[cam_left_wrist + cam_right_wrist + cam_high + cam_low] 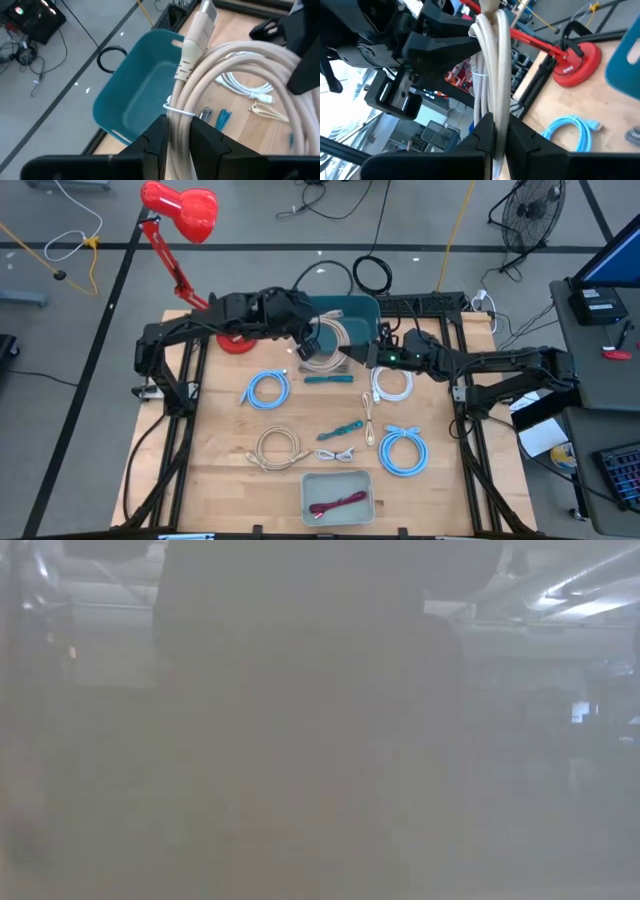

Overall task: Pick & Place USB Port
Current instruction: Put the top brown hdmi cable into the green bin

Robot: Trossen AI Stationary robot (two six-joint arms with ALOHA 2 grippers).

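Braided matt beige cable (235, 75), glossy teal plastic bin (145, 90), pale wood table (220, 440)

A robotics lab: wooden table (220, 450) on a grey taped floor, floor fan (530, 210), loose cables around.

table (220, 460): wooden | on it: teal bin (350, 315), grey tray (338, 495), red lamp base (237, 340), coiled cables (268, 388)

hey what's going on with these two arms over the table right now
Both arms meet over the table's back middle, beside the teal bin. The left gripper and the right gripper each have the same beige coiled cable between their jaws, holding it up off the table. Other cables lie spread on the wood.
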